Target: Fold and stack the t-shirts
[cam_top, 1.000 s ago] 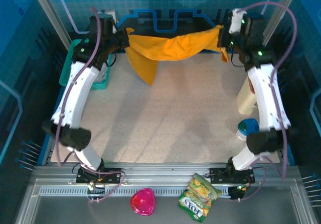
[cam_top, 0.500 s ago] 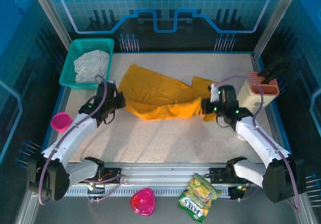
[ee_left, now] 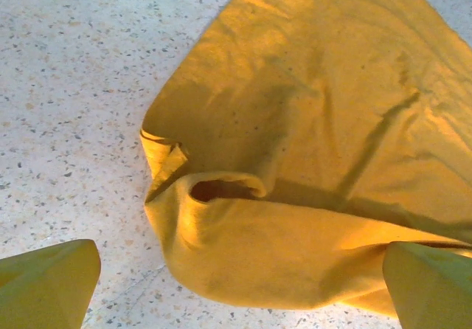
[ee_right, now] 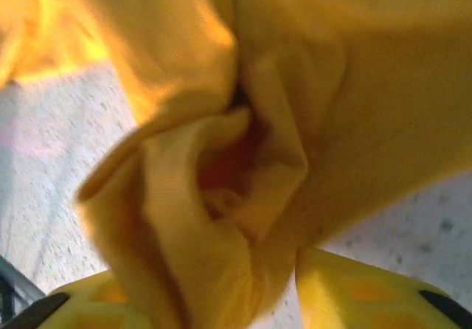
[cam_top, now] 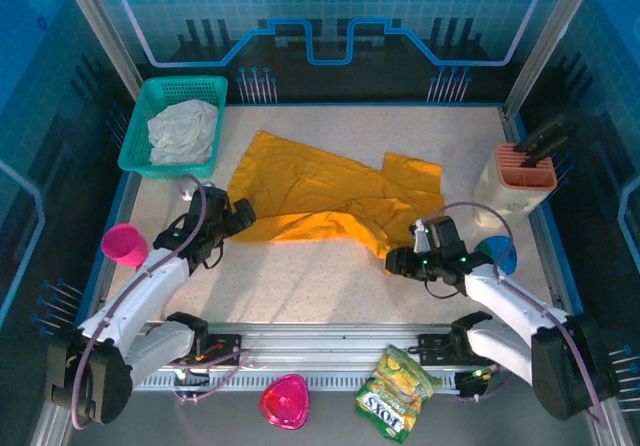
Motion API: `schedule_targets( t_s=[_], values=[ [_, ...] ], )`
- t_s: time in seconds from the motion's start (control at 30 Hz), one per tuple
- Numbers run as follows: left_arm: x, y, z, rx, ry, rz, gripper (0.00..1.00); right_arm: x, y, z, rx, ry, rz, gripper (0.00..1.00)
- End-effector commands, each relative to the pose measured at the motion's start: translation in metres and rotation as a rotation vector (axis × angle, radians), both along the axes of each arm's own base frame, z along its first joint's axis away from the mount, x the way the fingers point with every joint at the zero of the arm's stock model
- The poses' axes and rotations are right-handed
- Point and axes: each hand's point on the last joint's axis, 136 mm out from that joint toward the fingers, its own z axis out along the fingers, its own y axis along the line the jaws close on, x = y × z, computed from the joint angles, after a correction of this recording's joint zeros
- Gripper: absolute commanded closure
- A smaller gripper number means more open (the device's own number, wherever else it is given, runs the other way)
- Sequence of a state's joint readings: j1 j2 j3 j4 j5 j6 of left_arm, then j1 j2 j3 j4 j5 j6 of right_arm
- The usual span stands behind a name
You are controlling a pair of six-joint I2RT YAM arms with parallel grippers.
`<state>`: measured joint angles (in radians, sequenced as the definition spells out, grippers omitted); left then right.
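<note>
One mustard-orange t-shirt (cam_top: 320,186) lies spread but wrinkled across the middle of the table. My left gripper (cam_top: 240,216) sits at its near left edge. In the left wrist view the left gripper (ee_left: 240,274) is open wide, both fingers low at the frame's corners, and a rolled hem of the t-shirt (ee_left: 295,159) rests on the table between them, untouched. My right gripper (cam_top: 393,262) is at the shirt's near right corner. In the right wrist view a bunched fold of the t-shirt (ee_right: 243,159) hangs loose between the parted fingers of the right gripper (ee_right: 214,299), with table showing beside one finger.
A green basket (cam_top: 140,131) holding white cloth stands at the back left. A pink cup (cam_top: 124,243) stands by the left edge. A knife block (cam_top: 520,178) and a blue object (cam_top: 500,254) are on the right. A pink goblet (cam_top: 285,402) and a snack bag (cam_top: 397,391) lie on the front rail.
The shirt went from hanging high between both arms to lying on the table. Both grippers have opened and let go of it. The right gripper has drawn back toward the near edge.
</note>
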<state>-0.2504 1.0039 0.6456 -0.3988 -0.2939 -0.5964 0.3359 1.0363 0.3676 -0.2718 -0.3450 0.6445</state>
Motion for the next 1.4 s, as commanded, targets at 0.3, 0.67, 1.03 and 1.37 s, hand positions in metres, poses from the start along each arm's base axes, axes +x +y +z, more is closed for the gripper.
schedule_targets(
  t_s=[0.3,0.67,1.03,1.37],
  values=[
    [0.021,0.002,0.009,0.097,0.109,-0.027,0.01,0.005,-0.031,0.106,-0.206,-0.142,-0.016,0.19],
    [0.023,-0.005,0.009,0.053,0.111,-0.031,0.01,0.140,0.028,0.092,-0.158,-0.143,0.128,0.54],
    [0.013,-0.003,0.009,0.051,0.117,-0.028,0.01,0.191,0.078,0.007,-0.207,0.011,0.192,0.51],
    [0.016,-0.007,0.011,0.033,0.113,-0.039,0.01,0.190,0.084,0.016,-0.238,-0.017,0.164,0.86]
  ],
)
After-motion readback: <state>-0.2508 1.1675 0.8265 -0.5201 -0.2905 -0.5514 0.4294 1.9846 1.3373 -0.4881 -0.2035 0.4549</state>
